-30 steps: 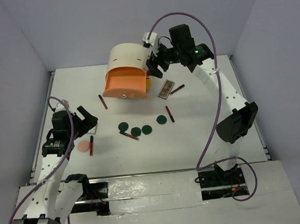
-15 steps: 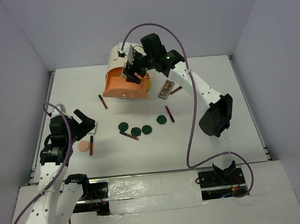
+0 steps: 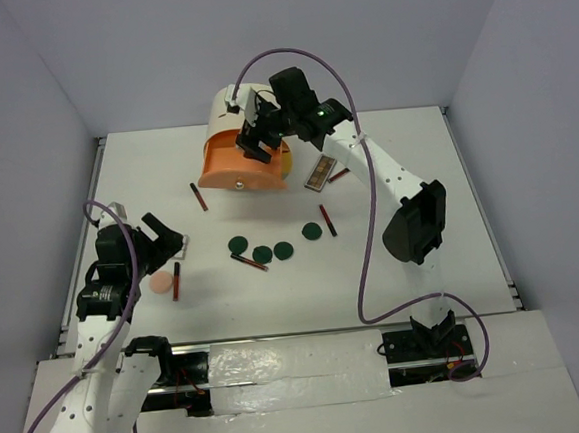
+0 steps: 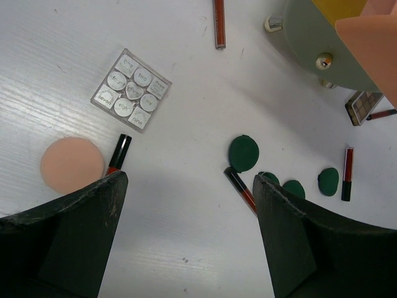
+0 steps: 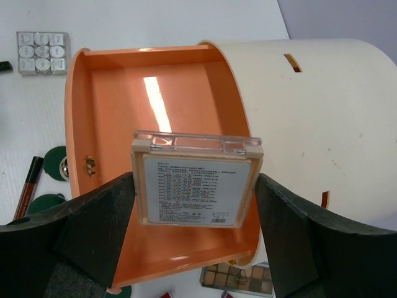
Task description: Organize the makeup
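Plastic, stiff and light, the white palette [image 5: 196, 186] hangs over the open orange drawer [image 5: 180, 93], pinched across its smooth side edges by the right gripper [image 3: 260, 137]. That slick shell could slip, so a flat squeeze on the long sides seems safest. The left gripper [image 4: 189, 180] stands wide open and empty near the peach puff [image 4: 72, 164].

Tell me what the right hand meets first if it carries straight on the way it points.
The open orange drawer. The right hand, gripping the white palette, points into it, so the palette would likely touch the drawer's floor first. The depth to that floor is unclear.
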